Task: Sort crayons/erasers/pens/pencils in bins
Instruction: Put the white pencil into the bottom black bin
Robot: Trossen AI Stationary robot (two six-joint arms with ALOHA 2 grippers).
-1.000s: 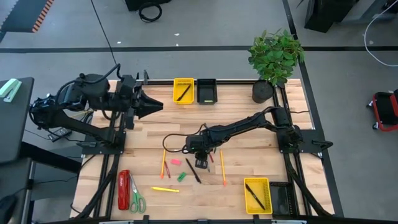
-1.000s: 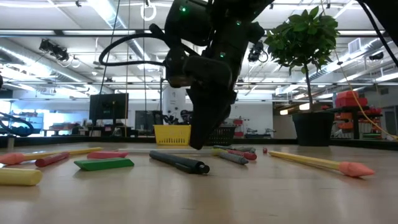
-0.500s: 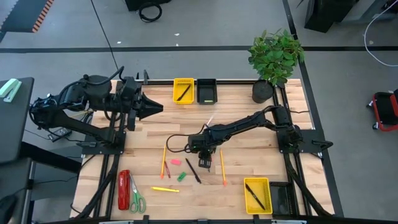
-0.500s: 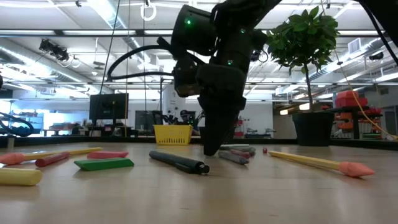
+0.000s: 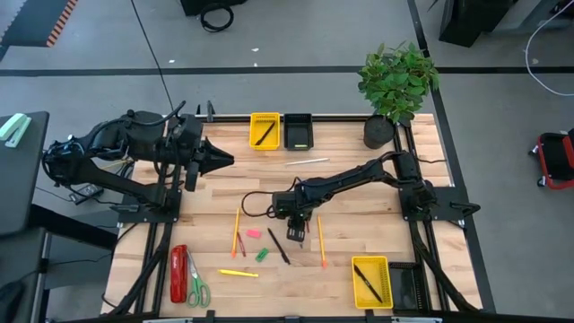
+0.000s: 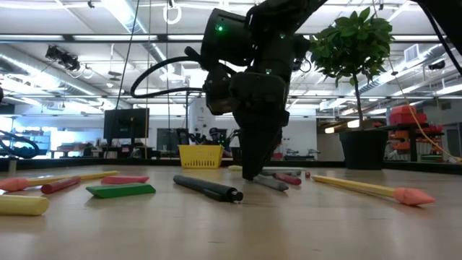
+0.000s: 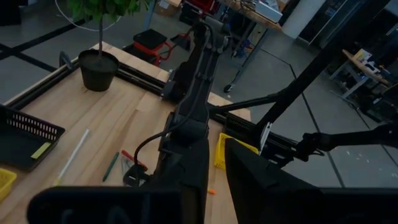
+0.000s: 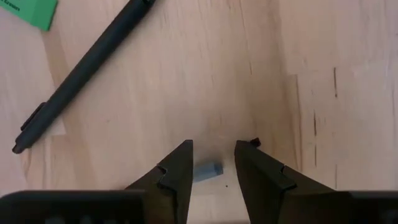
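grey crayon (image 8: 208,171): lies flat on the table (image 5: 359,152), right between the 2 fingers of the right gripper (image 8: 211,169); its long axis runs across the gap, finger to finger
right gripper: points down, fingers apart, not pinching yet; this arm is the nearer 1
left gripper (image 5: 218,158): waits far off by the table's left edge; its fingers are slightly open
pens: 1 black pen (image 8: 81,71) lies on the table just beside; 2 more in yellow bins
bins: 2 yellow (image 5: 254,118), 2 black (image 5: 297,117)
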